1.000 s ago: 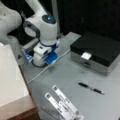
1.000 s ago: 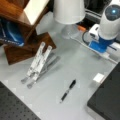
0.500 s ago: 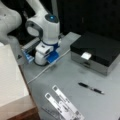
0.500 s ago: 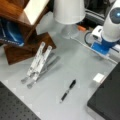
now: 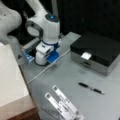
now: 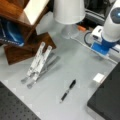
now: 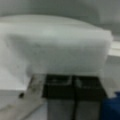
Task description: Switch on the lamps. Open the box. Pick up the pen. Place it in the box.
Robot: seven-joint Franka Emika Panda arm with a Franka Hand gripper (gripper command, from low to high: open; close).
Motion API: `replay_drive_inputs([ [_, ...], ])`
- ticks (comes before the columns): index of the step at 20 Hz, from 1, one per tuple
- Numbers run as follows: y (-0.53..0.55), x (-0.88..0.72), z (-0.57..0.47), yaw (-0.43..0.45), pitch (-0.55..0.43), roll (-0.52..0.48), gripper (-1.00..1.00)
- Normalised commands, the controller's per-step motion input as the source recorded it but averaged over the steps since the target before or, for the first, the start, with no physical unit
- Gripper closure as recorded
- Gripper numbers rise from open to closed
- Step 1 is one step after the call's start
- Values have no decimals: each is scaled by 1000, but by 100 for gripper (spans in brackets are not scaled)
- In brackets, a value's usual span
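Almost nothing has changed over the last second. Your arm (image 5: 50,27) stays low at the back left corner of the surface (image 5: 70,75), with a blue bracket on its wrist and a white cable (image 5: 47,70) running past it across the surface toward the box. Only the head of the arm has shifted a touch.

In the wrist view the gripper (image 7: 73,100) has its two dark fingers (image 7: 60,100) pressed together with only a thin seam between them, so read it as clenched and empty. They point at a pale white block (image 7: 57,47) that fills the view; whether they touch it, you cannot tell.

I judge you are still on the lamp step. The white lamp shade (image 6: 68,11) shows in a front view, but whether it is lit cannot be made out.

The rest of the task looks untouched:
- **The box** (image 5: 97,52) sits at the back right of the surface with its black lid down and the white tab (image 5: 86,55) at its front edge.
- **The pen** (image 5: 91,88) lies flat in front of the box, near it but apart, and well away from the gripper. It shows in both front views (image 6: 67,91).
- **The white strips** (image 5: 65,105) lie near the front edge.
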Motion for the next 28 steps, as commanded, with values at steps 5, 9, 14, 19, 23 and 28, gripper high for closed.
replay_drive_inputs([
  [5,-578,-877,-583,255,-581,111,100],
  [9,-577,-836,-613,258,-582,125,100],
  [14,-432,-881,-561,255,-544,108,100],
  [19,-212,-851,-370,209,-534,78,100],
  [23,-103,-834,-151,178,-484,66,100],
  [28,-70,-790,20,147,-405,81,100],
])
